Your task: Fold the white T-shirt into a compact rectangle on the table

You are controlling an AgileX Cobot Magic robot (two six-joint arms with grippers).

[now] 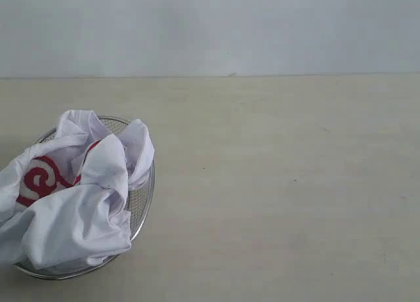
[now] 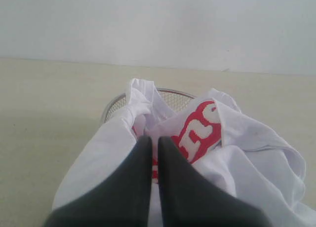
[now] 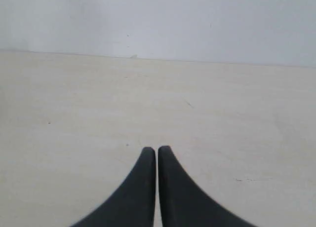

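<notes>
**Op:** Where's the tee?

**Spotter:** You've got 1 white T-shirt [image 1: 79,203], bunched up inside the wire-mesh basket [image 1: 149,184]. It's piled above the rim and spills over the basket's left side.

**Op:** Which way does it point? Long axis?

**Spotter:** Can't tell you. It's a crumpled heap, so neck and hem aren't readable and there's no clear long axis. The red lettering [image 1: 39,180] faces up, partly folded under.

**Op:** Count?

**Spotter:** 1 tee, 1 basket, 1 table, 2 grippers. Neither arm shows in your ext. view.

**Op:** Pincers?

**Spotter:** Left gripper [image 2: 150,138]: fingers pressed nearly together, only a hairline slit, no cloth seen between them. The tips sit over the tee, on the near side of the basket. Can't tell whether they touch the fabric. Right gripper [image 3: 156,149]: closed the same way, holding nothing, over bare tabletop with the basket out of its cam's view.
</notes>
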